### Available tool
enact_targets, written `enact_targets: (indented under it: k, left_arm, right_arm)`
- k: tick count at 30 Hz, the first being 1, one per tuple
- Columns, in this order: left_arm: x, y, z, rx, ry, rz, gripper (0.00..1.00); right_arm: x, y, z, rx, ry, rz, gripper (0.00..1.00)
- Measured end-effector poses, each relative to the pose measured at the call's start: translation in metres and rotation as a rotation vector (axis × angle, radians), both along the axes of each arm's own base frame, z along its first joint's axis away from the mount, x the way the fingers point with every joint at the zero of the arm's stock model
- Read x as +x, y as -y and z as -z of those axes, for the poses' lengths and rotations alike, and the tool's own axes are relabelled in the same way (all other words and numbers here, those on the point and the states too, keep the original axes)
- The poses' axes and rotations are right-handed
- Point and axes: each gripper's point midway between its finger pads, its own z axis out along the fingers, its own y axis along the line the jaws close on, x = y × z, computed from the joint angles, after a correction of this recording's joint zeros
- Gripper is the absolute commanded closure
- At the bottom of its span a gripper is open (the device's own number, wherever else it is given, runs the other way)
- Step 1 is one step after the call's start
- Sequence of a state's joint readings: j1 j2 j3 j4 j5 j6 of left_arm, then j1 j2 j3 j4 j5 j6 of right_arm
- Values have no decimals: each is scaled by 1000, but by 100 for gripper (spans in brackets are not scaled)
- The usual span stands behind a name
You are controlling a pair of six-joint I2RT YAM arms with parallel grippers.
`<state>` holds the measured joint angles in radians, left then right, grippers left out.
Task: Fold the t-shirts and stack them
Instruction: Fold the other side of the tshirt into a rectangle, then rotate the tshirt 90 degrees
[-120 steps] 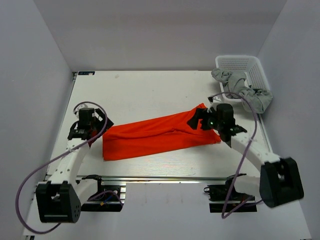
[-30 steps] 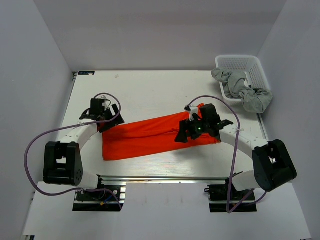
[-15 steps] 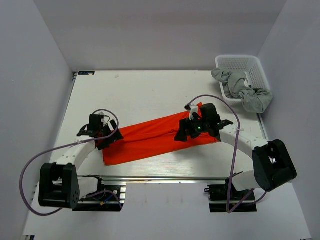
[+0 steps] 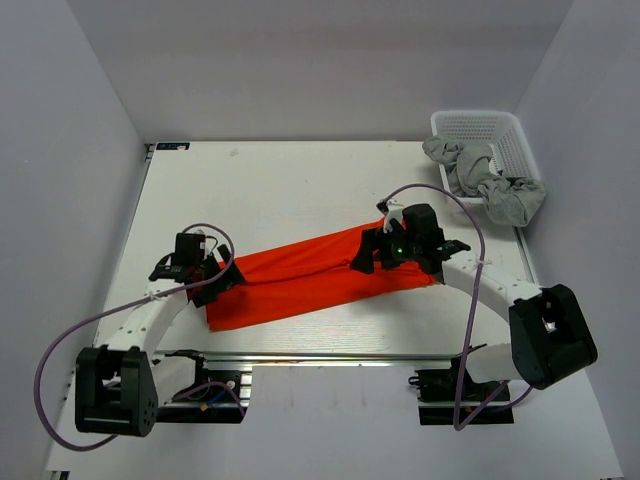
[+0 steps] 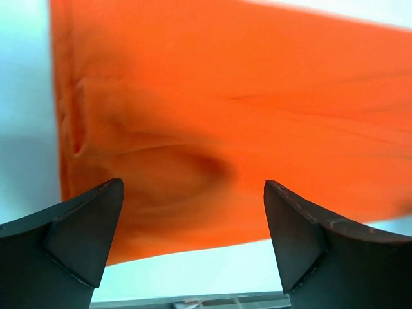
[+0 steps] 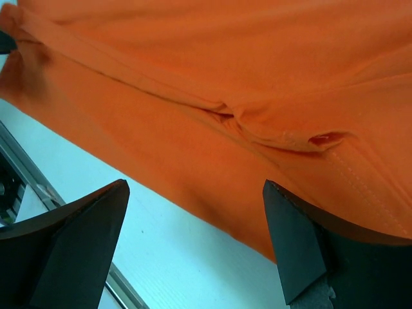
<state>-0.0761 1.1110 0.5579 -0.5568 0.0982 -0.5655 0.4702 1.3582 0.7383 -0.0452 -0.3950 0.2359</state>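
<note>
The orange-red t-shirt lies folded into a long strip across the table, slanting from near left to far right. My left gripper is open and empty, hovering over the strip's left end; that view shows the cloth between wide-apart fingers. My right gripper is open and empty over the strip's right part; its view shows a fold seam in the cloth. Pale grey t-shirts hang bunched over the white basket's rim at the far right.
The white lattice basket stands at the table's far right corner. A metal rail runs along the near edge between the arm bases. Grey walls close in the left, back and right sides.
My left gripper has swung from beside the strip's far-left corner toward me and onto its left end. My right gripper has moved left from the right end, then edged slightly away.
</note>
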Motion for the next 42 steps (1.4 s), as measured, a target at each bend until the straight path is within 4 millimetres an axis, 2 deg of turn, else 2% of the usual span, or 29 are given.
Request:
enact_targets:
  k: [3, 5, 7, 10, 13, 15, 18, 23, 25, 30, 36, 42]
  left_arm:
    - [15, 4, -26, -19, 99, 20, 0]
    - [34, 7, -52, -27, 195, 30, 0]
    - [49, 10, -64, -36, 246, 40, 0]
    - [64, 15, -59, -53, 253, 63, 0]
    - [67, 19, -33, -66, 176, 83, 0]
    - [64, 21, -18, -73, 122, 90, 0]
    - [54, 22, -8, -80, 91, 97, 0]
    - [10, 24, 8, -111, 54, 91, 0]
    - [0, 25, 8, -129, 77, 86, 0]
    - [-8, 30, 8, -168, 111, 78, 0]
    - [-10, 39, 6, -221, 107, 102, 0]
    - [-28, 66, 2, -328, 72, 212, 0]
  right_arm:
    - [4, -1, -6, 16, 20, 13, 10]
    - [5, -2, -7, 23, 19, 19, 10]
    - [5, -2, -7, 26, 15, 24, 10]
    - [7, -1, -7, 26, 8, 45, 10]
    - [11, 4, -4, 8, -3, 94, 10]
    - [15, 10, 0, -12, -17, 147, 10]
    - [20, 19, 10, -47, -53, 240, 10]
    - [23, 37, 47, -106, -182, 395, 10]
    - [19, 44, 62, -124, -235, 437, 10]
    - [28, 44, 64, -95, -271, 488, 10]
    - [66, 23, 62, -38, -281, 477, 10]
    - [135, -16, 58, 49, -263, 397, 10]
